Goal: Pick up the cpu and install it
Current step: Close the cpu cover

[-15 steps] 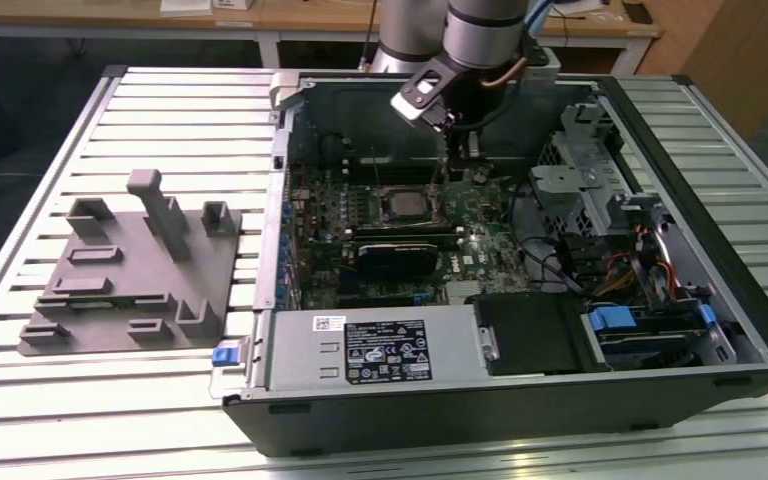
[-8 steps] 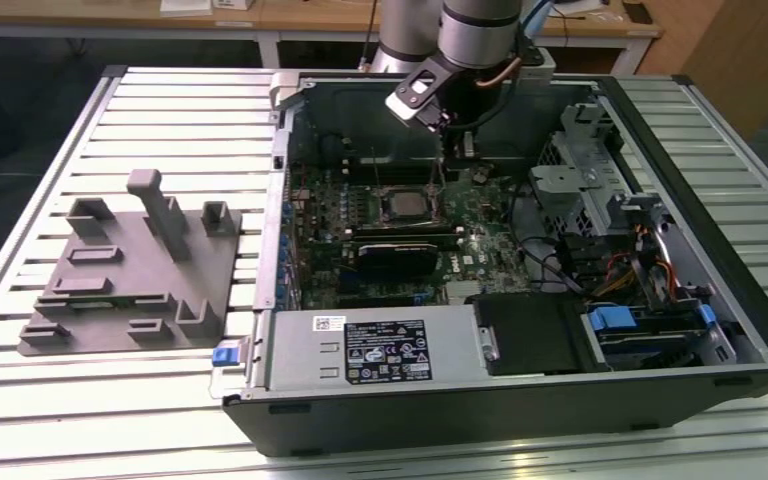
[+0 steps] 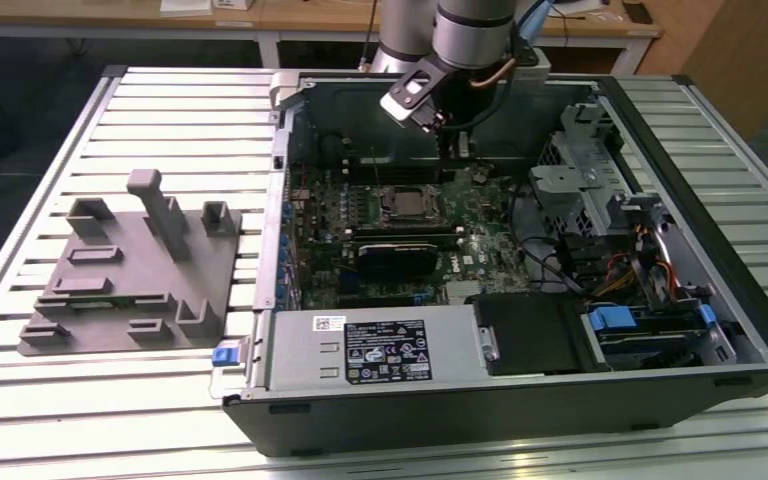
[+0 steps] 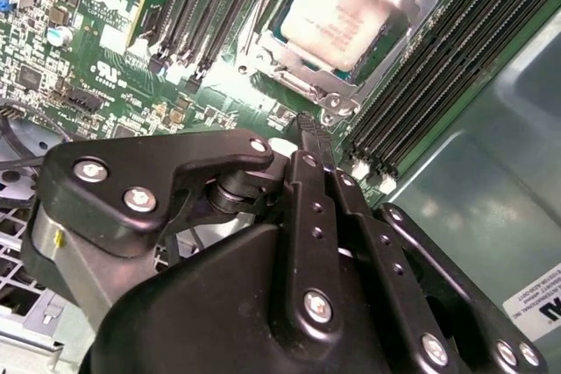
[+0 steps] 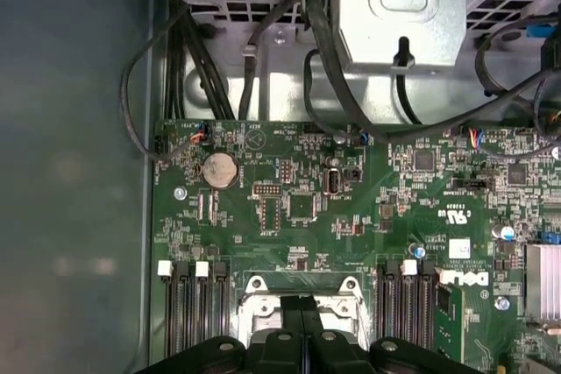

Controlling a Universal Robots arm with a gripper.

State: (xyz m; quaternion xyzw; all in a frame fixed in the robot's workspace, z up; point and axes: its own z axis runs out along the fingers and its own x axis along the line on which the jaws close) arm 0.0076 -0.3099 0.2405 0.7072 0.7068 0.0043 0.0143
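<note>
Silver-faced and square, the cpu (image 4: 346,10) lies flat in the metal frame of its socket (image 4: 302,85) on the green motherboard (image 5: 368,208), between two banks of black memory slots (image 4: 210,6). The gripper (image 4: 307,123) hangs over this part of the board with its two black fingers (image 4: 304,190) pressed together and nothing between them. In the second wrist view the tips point toward one edge of the socket frame, near the chip but apart from its pale face. In the first wrist view the joined tips lie across the middle of the frame, which sits at the picture's lower edge away from the coin battery (image 5: 218,169). The exterior view shows the computer case (image 3: 491,410) lying open on a slatted table (image 3: 157,130), with the arm reaching down inside near the case's far wall. There the socket sits in the middle of the board, just beyond a black expansion card (image 3: 398,260). A grey tray with upright blocks (image 3: 137,275) rests on the table beside the case, toward the exterior view's left, well apart from the gripper.
</note>
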